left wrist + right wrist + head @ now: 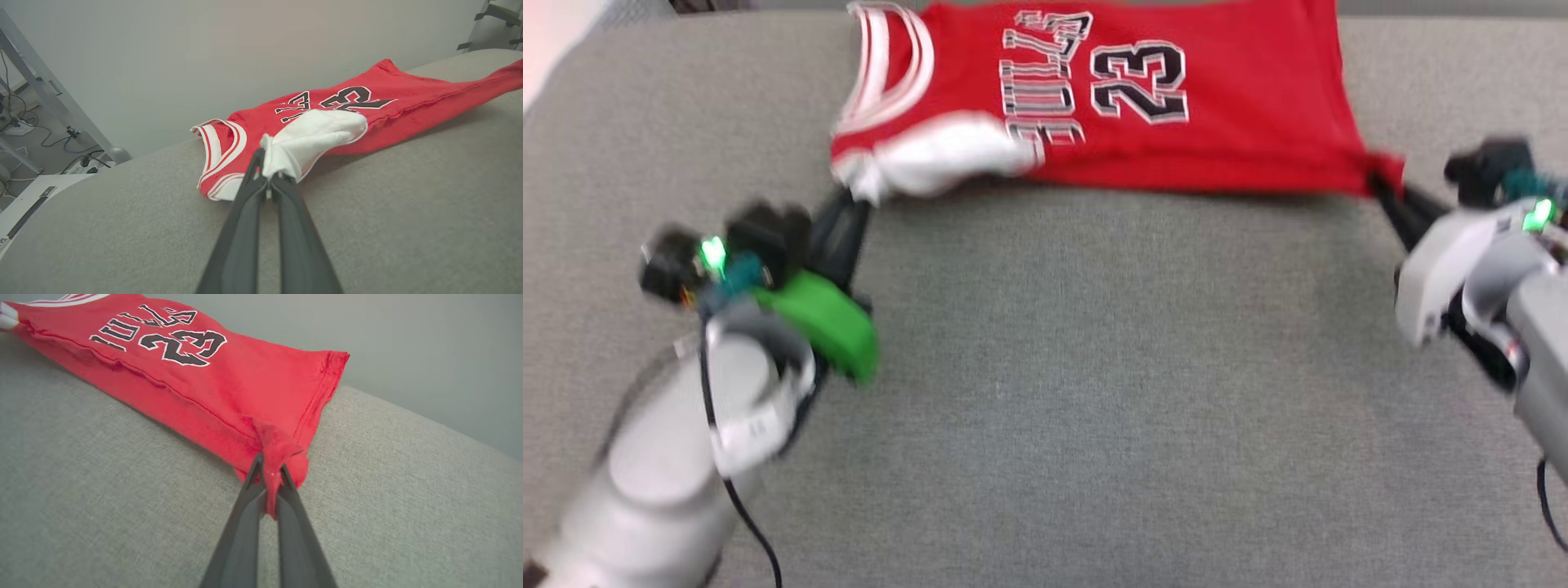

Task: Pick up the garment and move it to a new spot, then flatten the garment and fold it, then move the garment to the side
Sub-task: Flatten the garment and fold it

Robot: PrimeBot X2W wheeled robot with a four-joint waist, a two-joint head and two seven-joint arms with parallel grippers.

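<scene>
Dark fingers of the left gripper [267, 181] rise from the bottom centre of the left wrist view. They are clenched on the bunched white sleeve [314, 134] of the garment [408, 102], a red jersey. Beyond the tips, the striped neckline [220, 151] lies at mid-frame, and the red body runs off to the upper right.

At the bottom centre of the right wrist view, the right gripper [267, 475] is pinched tight on a twisted red hem corner [280, 451]. From there the cloth spreads toward the upper left, with the black, white-edged "23" lying face up.

From the head, the left gripper sits at middle left and the right gripper at the far right edge. The garment stretches between them across the top centre of the frame. Its near edge is pulled into an almost straight line, with a thin shadow beneath it on the grey padded surface [1045, 384].

Gripping the two ends of one edge likely serves to keep the cloth spread, so it can be shifted without crumpling. The sleeve is bunched up against the lettering, so flattening looks unfinished and folding has not begun.
</scene>
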